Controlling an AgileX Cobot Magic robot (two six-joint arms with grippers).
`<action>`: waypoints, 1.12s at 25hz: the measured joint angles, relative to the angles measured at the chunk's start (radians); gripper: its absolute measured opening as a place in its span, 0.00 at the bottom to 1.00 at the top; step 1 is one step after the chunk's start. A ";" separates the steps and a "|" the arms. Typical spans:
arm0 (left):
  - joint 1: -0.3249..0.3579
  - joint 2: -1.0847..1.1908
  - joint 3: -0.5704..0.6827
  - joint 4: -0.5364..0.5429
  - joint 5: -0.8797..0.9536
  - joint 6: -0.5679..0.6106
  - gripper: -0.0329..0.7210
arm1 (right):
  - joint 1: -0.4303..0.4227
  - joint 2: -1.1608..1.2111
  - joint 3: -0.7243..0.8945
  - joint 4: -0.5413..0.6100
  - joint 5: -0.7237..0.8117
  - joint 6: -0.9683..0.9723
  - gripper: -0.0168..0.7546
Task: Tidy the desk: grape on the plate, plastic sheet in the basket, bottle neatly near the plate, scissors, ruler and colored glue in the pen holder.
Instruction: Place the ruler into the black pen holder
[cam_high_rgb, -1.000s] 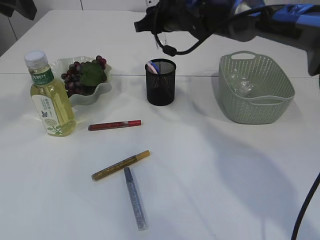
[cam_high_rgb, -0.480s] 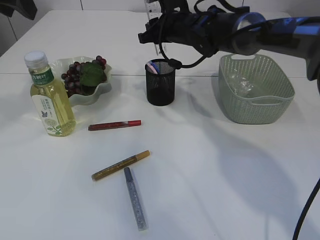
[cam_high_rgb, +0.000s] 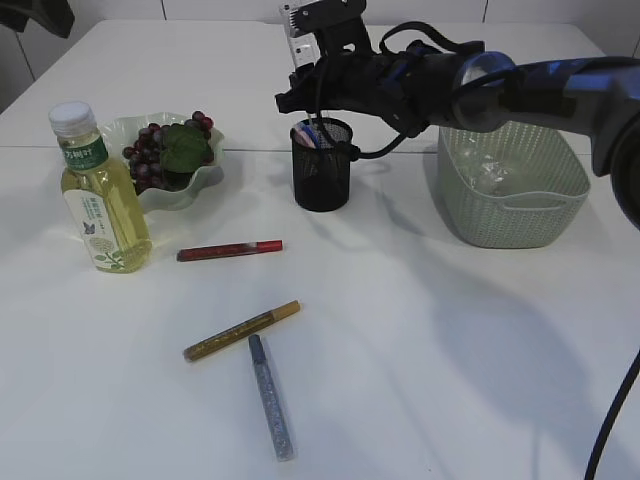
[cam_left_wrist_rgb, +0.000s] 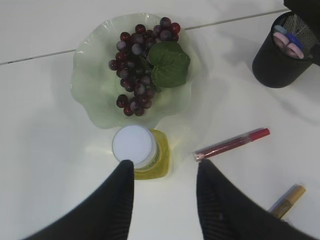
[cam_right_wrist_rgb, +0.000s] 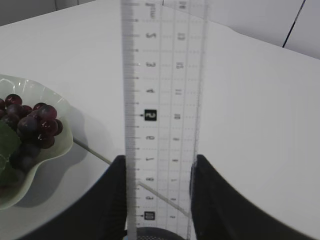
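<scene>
My right gripper (cam_right_wrist_rgb: 159, 160) is shut on a clear ruler (cam_right_wrist_rgb: 160, 100), gripped by its edges. It holds the ruler (cam_high_rgb: 298, 40) upright over the black mesh pen holder (cam_high_rgb: 321, 170), lower end at the mouth. Scissors (cam_high_rgb: 308, 133) with pink and blue handles stand in the holder. The grapes (cam_left_wrist_rgb: 137, 75) lie on the green plate (cam_left_wrist_rgb: 90, 95). The bottle (cam_left_wrist_rgb: 135, 145) stands against the plate's near edge. My left gripper (cam_left_wrist_rgb: 165, 167) hangs open and empty high above the bottle. Red (cam_high_rgb: 228, 250), gold (cam_high_rgb: 240, 331) and silver (cam_high_rgb: 271, 398) glue pens lie on the table.
A green woven basket (cam_high_rgb: 515, 200) stands at the right with the crumpled clear plastic sheet (cam_high_rgb: 485, 170) inside. The right arm (cam_high_rgb: 450, 75) stretches from the right across the basket's back rim. A table seam runs behind the plate and holder.
The right arm has come down with the ruler, bringing its lower end to the pen holder's mouth. Nothing on the table moved.
</scene>
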 joint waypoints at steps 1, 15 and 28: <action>0.000 0.000 0.000 0.002 -0.002 0.000 0.45 | 0.000 0.000 0.000 -0.004 0.000 0.000 0.41; 0.000 0.000 0.000 0.002 -0.021 0.000 0.45 | -0.008 0.029 0.002 -0.046 -0.008 0.002 0.41; 0.000 0.012 0.000 0.002 -0.040 0.000 0.45 | -0.008 0.036 0.002 -0.087 -0.008 0.002 0.41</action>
